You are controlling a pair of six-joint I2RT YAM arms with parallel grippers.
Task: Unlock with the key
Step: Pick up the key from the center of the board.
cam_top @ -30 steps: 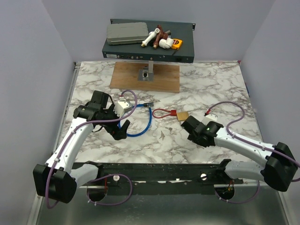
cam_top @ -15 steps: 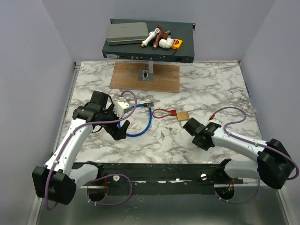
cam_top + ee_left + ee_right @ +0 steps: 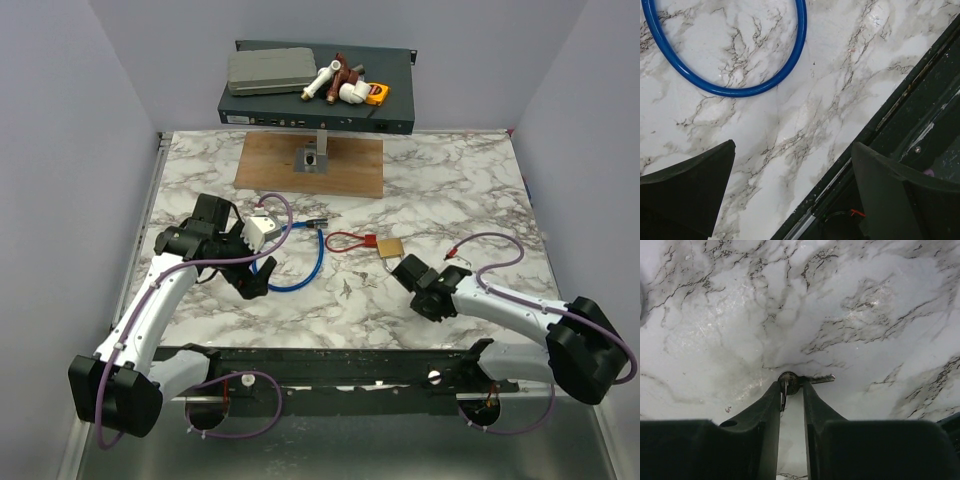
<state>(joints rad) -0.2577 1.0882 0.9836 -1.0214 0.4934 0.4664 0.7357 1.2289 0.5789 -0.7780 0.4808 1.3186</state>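
In the right wrist view my right gripper (image 3: 790, 386) is shut on the round head of a tiny silver key (image 3: 796, 382). The key's blade points right, close over the marble. No red strap shows there. In the top view the right gripper (image 3: 406, 268) sits just in front of the brass padlock (image 3: 390, 247); the key is too small to see there. A thin red loop (image 3: 343, 240) lies left of the padlock. My left gripper (image 3: 254, 283) is open and empty by the blue cable (image 3: 303, 268), and its jaws stand wide apart in the left wrist view (image 3: 792, 185).
A wooden board (image 3: 310, 166) with a small metal bracket lies at the back. Behind it a dark box (image 3: 316, 92) carries a grey case and pipe fittings. The blue cable loop (image 3: 740, 90) lies ahead of the left gripper. The table's dark front edge (image 3: 880, 125) is beside it.
The right forearm and wrist have moved down, with the gripper staying just in front of the padlock. The left arm has not moved.
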